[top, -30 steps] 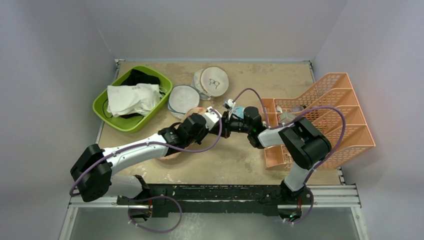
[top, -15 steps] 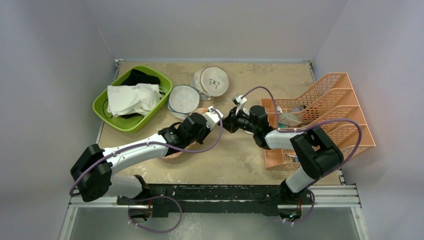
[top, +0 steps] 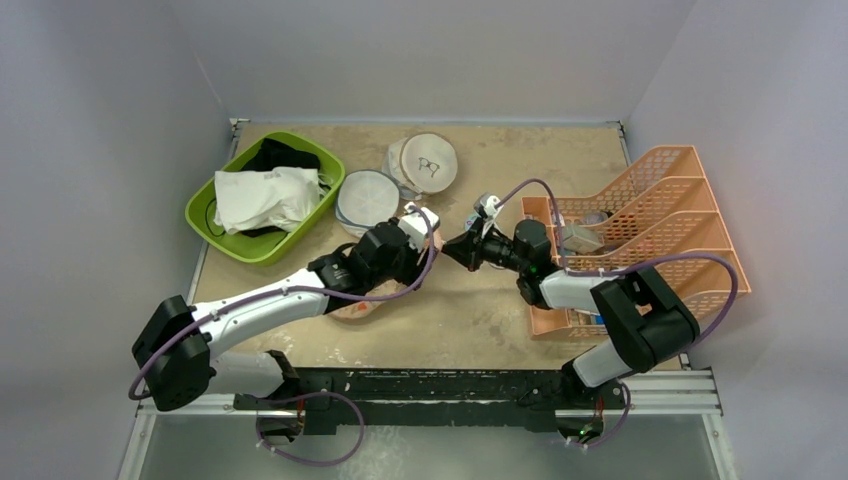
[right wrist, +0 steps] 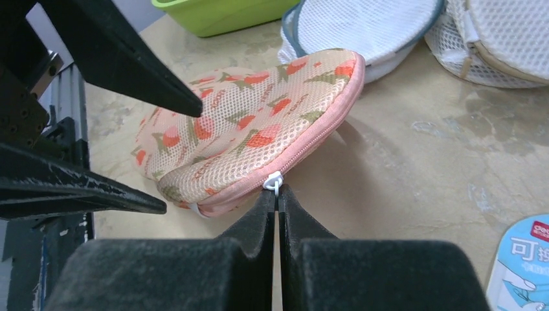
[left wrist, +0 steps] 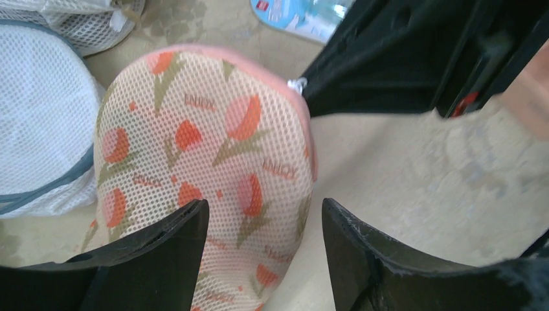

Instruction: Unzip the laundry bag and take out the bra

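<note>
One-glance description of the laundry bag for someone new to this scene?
Start at the green bin at far left; right of it lie round white mesh bags. The laundry bag is just in front of them, partly under the left arm. It alone is pinkish, printed with orange-red flowers and green leaves.

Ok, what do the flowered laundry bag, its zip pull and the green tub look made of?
The laundry bag: soft, matte, synthetic-looking mesh, open holes showing across the flower print; pink fabric binding along the edge. The zip pull: small and white; plastic or coated metal, cannot tell. The green tub: likely moulded plastic, going by its smooth uniform colour and rounded rim.
</note>
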Controlling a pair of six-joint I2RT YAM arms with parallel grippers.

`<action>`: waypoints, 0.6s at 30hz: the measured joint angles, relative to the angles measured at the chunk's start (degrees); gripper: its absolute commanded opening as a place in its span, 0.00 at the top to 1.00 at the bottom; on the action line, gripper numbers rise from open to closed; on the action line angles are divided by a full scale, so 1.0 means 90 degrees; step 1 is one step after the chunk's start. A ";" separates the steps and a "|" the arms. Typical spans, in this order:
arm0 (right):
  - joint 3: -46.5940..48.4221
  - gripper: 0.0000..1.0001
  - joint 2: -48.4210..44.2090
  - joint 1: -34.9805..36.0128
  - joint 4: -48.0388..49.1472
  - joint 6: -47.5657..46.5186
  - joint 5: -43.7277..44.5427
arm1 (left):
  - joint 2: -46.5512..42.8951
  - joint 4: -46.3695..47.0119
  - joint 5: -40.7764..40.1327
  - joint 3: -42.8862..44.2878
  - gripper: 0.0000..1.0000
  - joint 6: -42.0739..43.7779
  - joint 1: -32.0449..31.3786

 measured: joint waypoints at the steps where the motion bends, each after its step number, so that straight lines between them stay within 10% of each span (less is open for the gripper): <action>1: -0.0024 1.00 -0.0002 0.0002 0.0078 0.0007 -0.0046 | -0.0024 0.0090 0.0019 0.0000 0.34 -0.0168 0.0000; 8: -0.0199 1.00 -0.0153 0.0117 0.0202 0.0134 -0.0253 | -0.0107 0.1586 0.0063 -0.0493 0.14 -0.1702 -0.0046; 18: -0.0199 1.00 -0.0976 0.0716 -0.0345 0.0187 -0.0085 | 0.0027 0.1345 -0.0500 -0.0495 0.54 -0.1877 -0.0682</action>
